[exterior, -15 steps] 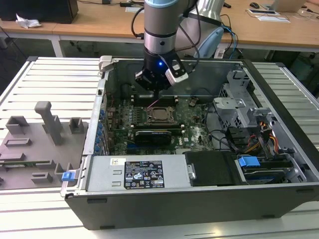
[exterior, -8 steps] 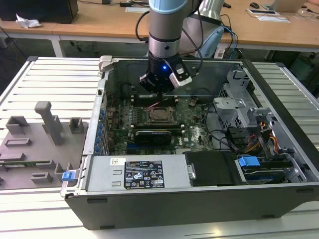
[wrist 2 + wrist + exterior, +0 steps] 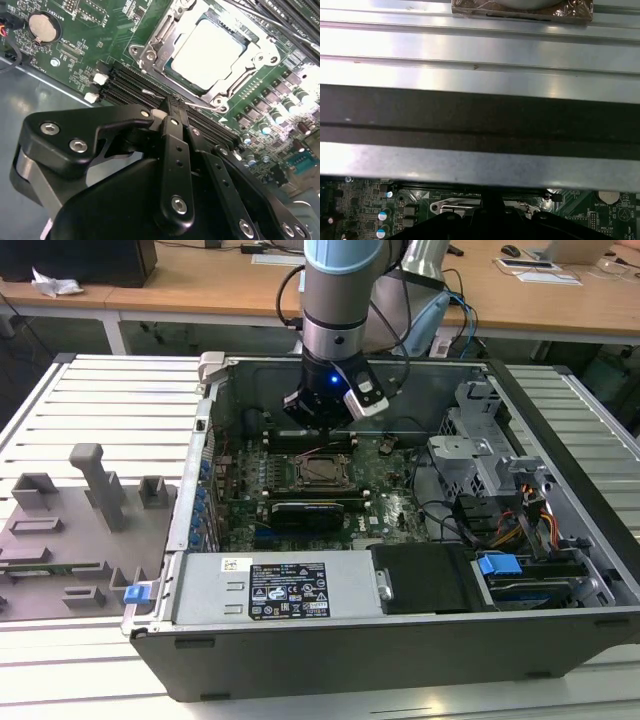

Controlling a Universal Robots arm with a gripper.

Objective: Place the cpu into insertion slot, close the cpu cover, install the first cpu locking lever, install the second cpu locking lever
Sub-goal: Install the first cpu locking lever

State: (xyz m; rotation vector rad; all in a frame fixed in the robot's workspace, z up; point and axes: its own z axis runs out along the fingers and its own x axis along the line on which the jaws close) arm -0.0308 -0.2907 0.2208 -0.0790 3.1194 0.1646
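lying open on the slatted tabletop (image 3: 90, 390), the computer case (image 3: 421, 614) holds the green circuit board (image 3: 395, 510), with the arm's gripper (image 3: 172, 112) lowered inside just beside the insertion slot (image 3: 165, 37). in the second wrist view the cpu (image 3: 207, 52) sits in that slot with the cpu cover (image 3: 150, 50) closed around it, and the fingers (image 3: 172, 145) look clenched together on nothing, tips at a thin wire locking lever (image 3: 200, 104). a grey fixture tray (image 3: 70, 530) lies outside the case on the exterior view's left.

Pale silver-grey cpu (image 3: 209, 54) in silver cpu cover (image 3: 150, 52), green circuit board (image 3: 95, 30), black memory slots (image 3: 127, 87)
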